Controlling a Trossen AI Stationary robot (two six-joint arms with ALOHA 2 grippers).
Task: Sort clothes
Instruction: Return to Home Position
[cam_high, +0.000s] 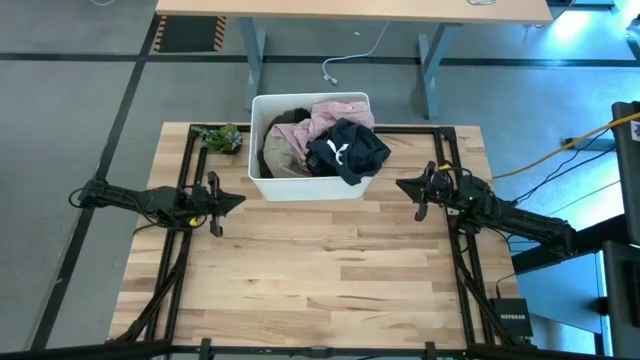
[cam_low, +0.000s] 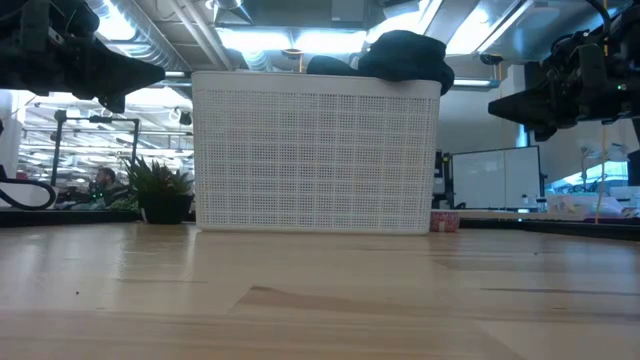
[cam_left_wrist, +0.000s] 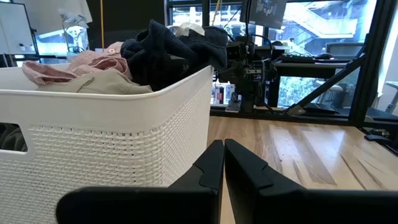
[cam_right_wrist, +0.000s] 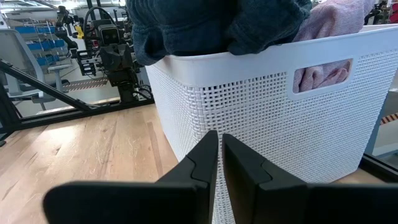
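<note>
The left gripper (cam_high: 238, 201) hung above the table's left side, near the bin's front left corner, its two fingers pressed together on nothing. The right gripper (cam_high: 402, 184) mirrored it on the other side, off the bin's front right corner, fingers likewise closed and empty. Between them stood the white bin (cam_high: 300, 187) at the back of the wooden table (cam_high: 330, 280). All the clothes (cam_high: 318, 135) lay heaped inside it. The black garment with the white logo (cam_high: 345, 152) was on top, spilling over the near right rim. The pale pink one (cam_high: 335, 110) lay behind it, and the olive-green one (cam_high: 275, 155) at the left. A small potted plant (cam_high: 222, 138) sat just left of the bin.
</note>
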